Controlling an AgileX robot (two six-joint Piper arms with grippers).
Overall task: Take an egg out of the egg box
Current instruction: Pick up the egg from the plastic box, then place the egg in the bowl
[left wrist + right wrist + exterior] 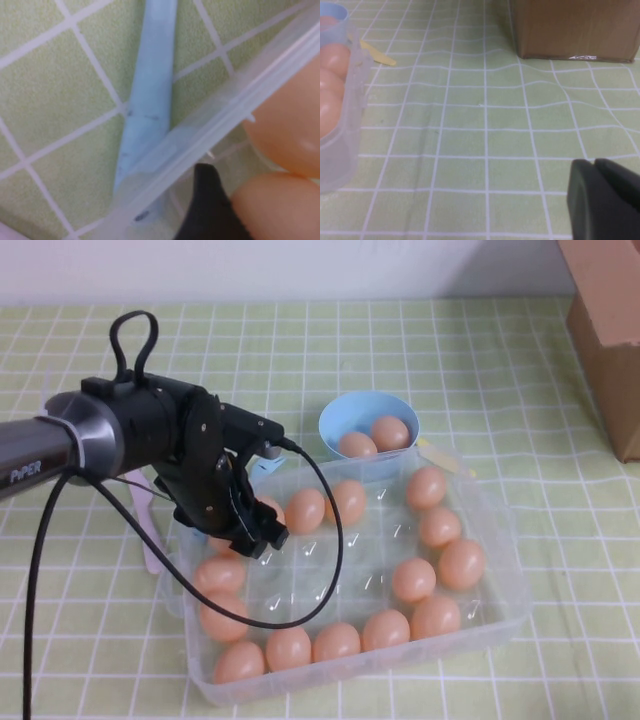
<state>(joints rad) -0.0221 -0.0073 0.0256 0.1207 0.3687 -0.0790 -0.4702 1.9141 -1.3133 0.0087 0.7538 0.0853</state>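
**Readable text: one mark only**

"PiPER" in white letters on the grey sleeve of the left arm (40, 445), high view, near the frame's left edge. That's the only legible text. The cardboard box (610, 335) shows no readable print. The egg box (500, 625) and the light-blue bowl (340, 415) carry no labels I can read. Left wrist view: a few small dark specks on the pale blue strip (147, 100), not legible as characters. Right wrist view: nothing readable.

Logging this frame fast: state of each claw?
Left claw: low inside the egg box, state cannot be told.
Right claw: parked over the tablecloth, shut, holding nothing.
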